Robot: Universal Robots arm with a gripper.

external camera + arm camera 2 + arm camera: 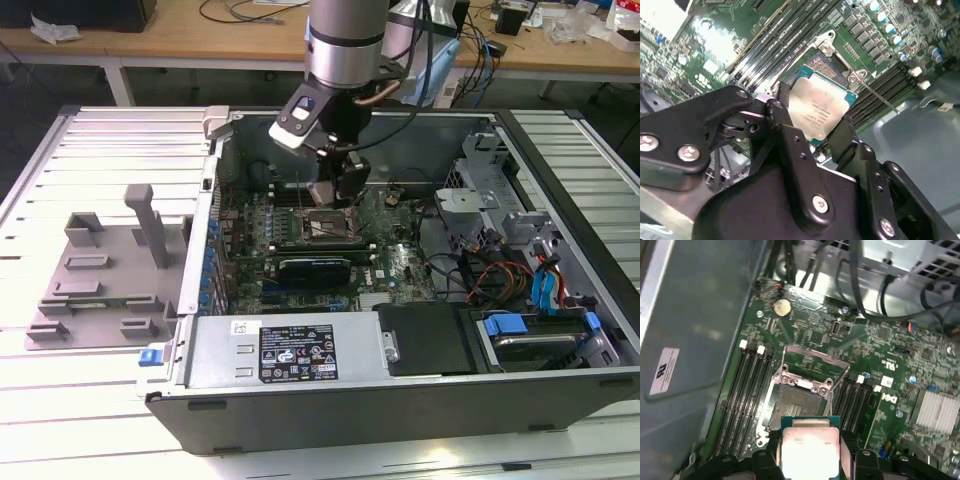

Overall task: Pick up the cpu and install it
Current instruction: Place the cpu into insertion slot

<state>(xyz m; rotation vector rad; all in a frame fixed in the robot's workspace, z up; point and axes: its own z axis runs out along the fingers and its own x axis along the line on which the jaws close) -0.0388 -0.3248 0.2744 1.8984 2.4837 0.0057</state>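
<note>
The cpu (822,107) is a flat square chip with a silvery metal top and a thin pale green edge. It is clamped by two opposite edges between the black fingers (790,135) of the end effector (812,114), metal top facing the wrist cameras. In the first wrist view the cpu (807,450) sits between the fingertips of the end effector (809,456). The open socket (797,402) lies just beyond it with its contact field bare, so the chip is not seated. The socket's metal load plate (815,360) is swung up on the far side. Memory slots (747,390) flank the socket on both sides. A round coin cell (782,306) and a finned heatsink (937,410) also sit on the green motherboard (890,340).

In the exterior view the arm reaches down from the far side into an opened computer case (400,400) lying on a white slatted bench (60,400). There the end effector (338,185) hangs directly over the socket area of the motherboard (390,265). A labelled silver-grey unit (300,350) occupies the near wall of the case. A drive bay with blue tabs (530,330) stands at the exterior view's right. A grey plastic fixture (100,270) rests on the bench at the exterior view's left, well apart from the end effector.
</note>
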